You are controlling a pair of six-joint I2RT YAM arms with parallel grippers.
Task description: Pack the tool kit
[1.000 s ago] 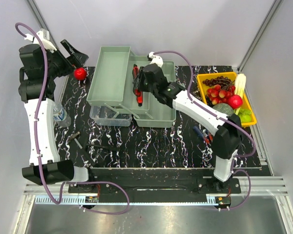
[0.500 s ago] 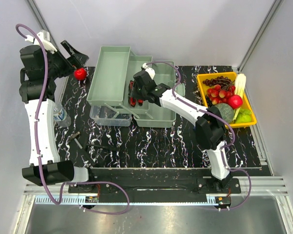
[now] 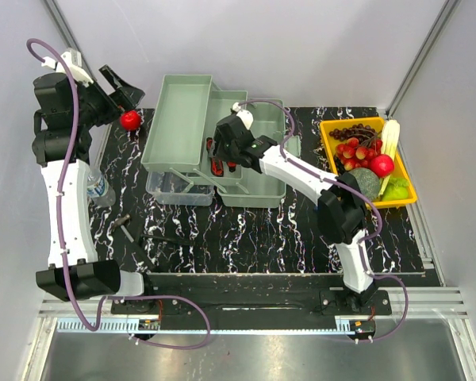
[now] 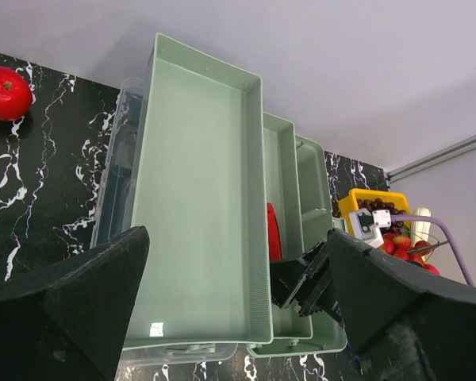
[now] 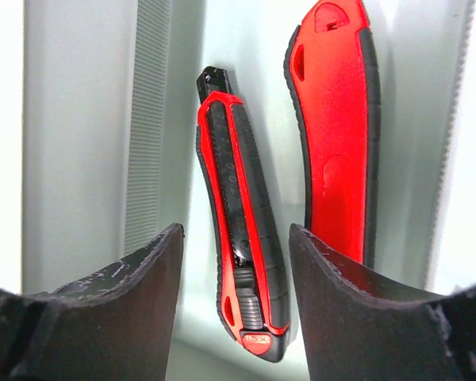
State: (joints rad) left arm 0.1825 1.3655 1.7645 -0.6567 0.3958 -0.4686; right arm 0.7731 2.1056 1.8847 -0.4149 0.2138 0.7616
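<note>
**Risks.** Your left gripper hangs with its fingers spread wide and empty. The upper fold-out tray lies ahead of its fingertips and the red ball off to its left. If you drop it without aligning first, it could knock that raised tray.

Your right gripper has its fingers parted, straddling the red-and-black utility knife. There is a clear gap at the left finger, while the right finger sits close against the knife's flank. I judge the knife set down rather than gripped. Withdraw straight up, because a sideways pull could drag it against the red-handled tool just beyond the right finger, or catch the tray wall.

**Containers.**
- **Upper fold-out tray:** ahead of the left gripper, it shows nothing inside.
- **Narrow middle tray:** beneath the right gripper, it holds the knife and the red-handled tool, side by side.
- **Toolbox:** it stands open under both trays. Its base contents cannot be made out.
- **Loose tools:** several lie on the table, nearer the arm bases than either gripper. In my judgement the packing is unfinished.
- **Yellow tray:** well to the right gripper's right, it holds fruit and vegetables only.
</note>
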